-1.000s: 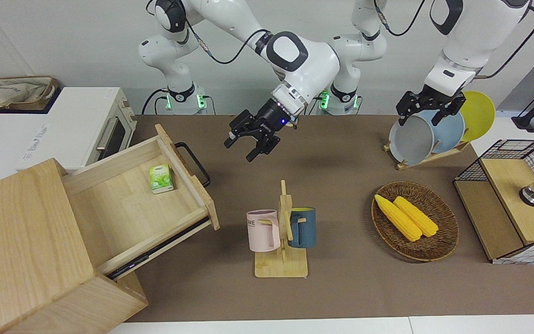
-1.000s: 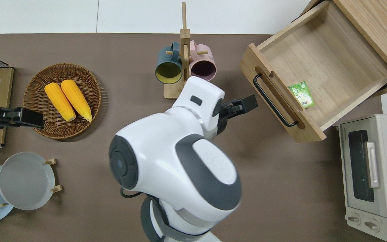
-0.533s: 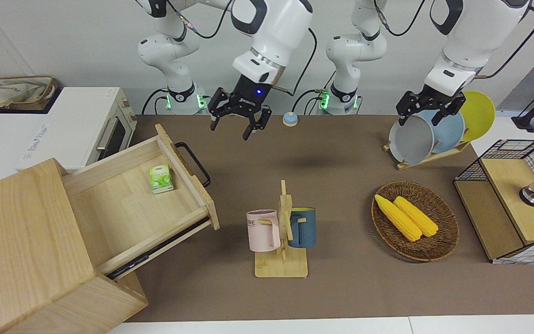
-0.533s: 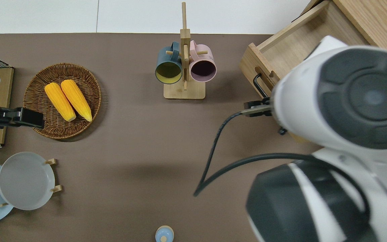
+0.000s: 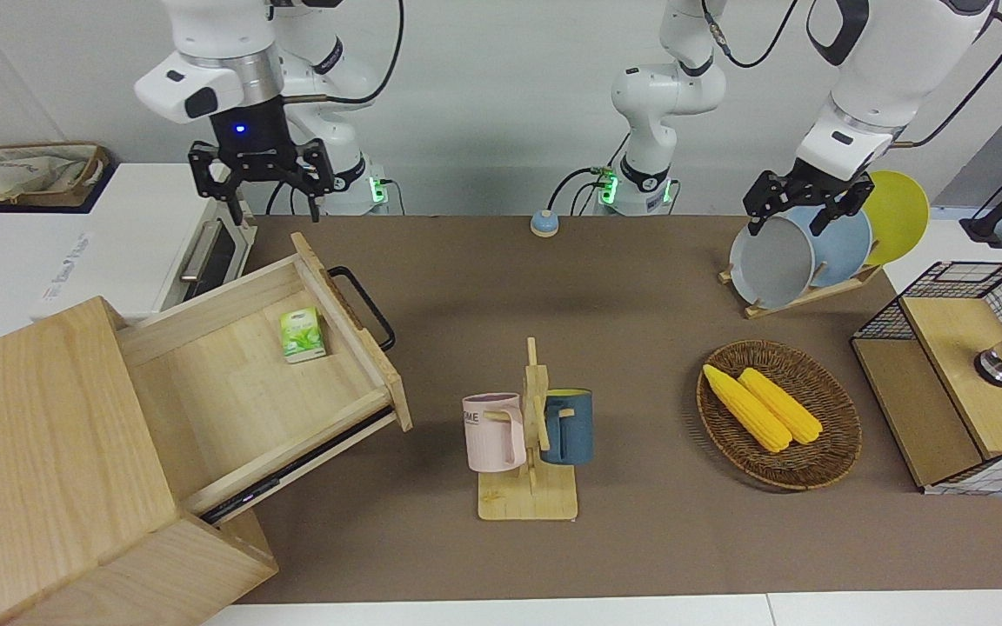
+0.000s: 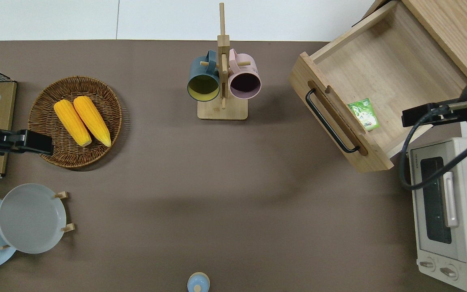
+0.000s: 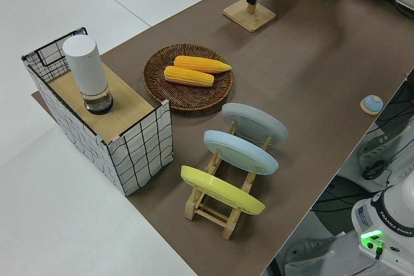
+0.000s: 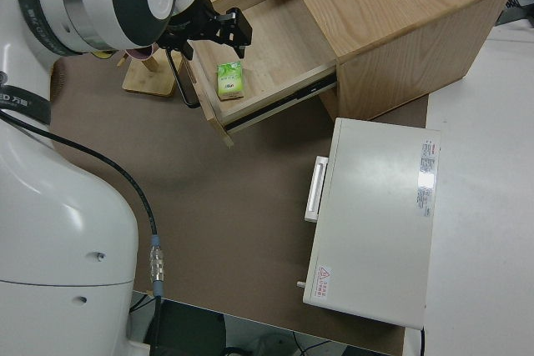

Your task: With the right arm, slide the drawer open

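The light-wood drawer (image 5: 231, 382) (image 6: 379, 73) (image 8: 267, 39) stands pulled far out of its wooden box (image 5: 40, 435). Its black bar handle (image 5: 364, 306) (image 6: 330, 126) is free. A small green packet (image 5: 302, 334) (image 6: 363, 114) lies inside, near the drawer front. My right gripper (image 5: 259, 178) (image 6: 405, 117) (image 8: 238, 39) hangs open and empty in the air, blue wrist light on. In the overhead view it is over the drawer's side wall nearest the oven. My left gripper (image 5: 801, 209) is parked, fingers apart.
A white oven (image 5: 162, 235) (image 6: 448, 211) stands beside the drawer, nearer to the robots. A mug rack (image 5: 529, 435), a basket with corn (image 5: 779, 413), a plate rack (image 5: 805, 252), a wire shelf unit (image 5: 962, 374) and a small blue bell (image 5: 543, 223) share the table.
The right arm has swung up and away from over the table's middle toward its own end, ending over the drawer's side wall. The drawer and the left arm have not moved.
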Controlling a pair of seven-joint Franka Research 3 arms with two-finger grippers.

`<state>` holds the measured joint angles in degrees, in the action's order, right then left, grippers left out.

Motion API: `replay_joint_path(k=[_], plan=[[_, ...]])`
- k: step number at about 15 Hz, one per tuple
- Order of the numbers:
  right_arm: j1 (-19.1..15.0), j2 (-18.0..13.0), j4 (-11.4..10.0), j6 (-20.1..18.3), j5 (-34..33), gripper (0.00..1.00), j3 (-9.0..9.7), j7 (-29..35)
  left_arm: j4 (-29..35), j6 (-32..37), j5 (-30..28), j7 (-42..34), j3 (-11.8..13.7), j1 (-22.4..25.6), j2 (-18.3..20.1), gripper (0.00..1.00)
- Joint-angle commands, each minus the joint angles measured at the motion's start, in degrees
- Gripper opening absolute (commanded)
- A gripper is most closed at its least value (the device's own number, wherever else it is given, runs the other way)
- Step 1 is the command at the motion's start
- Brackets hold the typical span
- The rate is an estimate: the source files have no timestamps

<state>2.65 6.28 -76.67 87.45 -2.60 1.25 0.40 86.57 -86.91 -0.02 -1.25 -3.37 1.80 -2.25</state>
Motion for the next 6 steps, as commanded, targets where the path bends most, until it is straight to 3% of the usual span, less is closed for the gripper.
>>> replay_joint_path(k=[1, 6], plan=[[-0.5, -0.9, -3.0, -0.2, 2.7, 0.99, -1.78, -1.1, -1.4, 1.1, 1.0, -0.5, -0.4, 0.3, -0.7, 0.99], [-0.5, -0.7, -3.0, -0.2, 2.4, 0.992, -1.78, -0.7, -1.5, 1.1, 1.0, -0.5, -0.4, 0.3, -0.7, 0.99]])
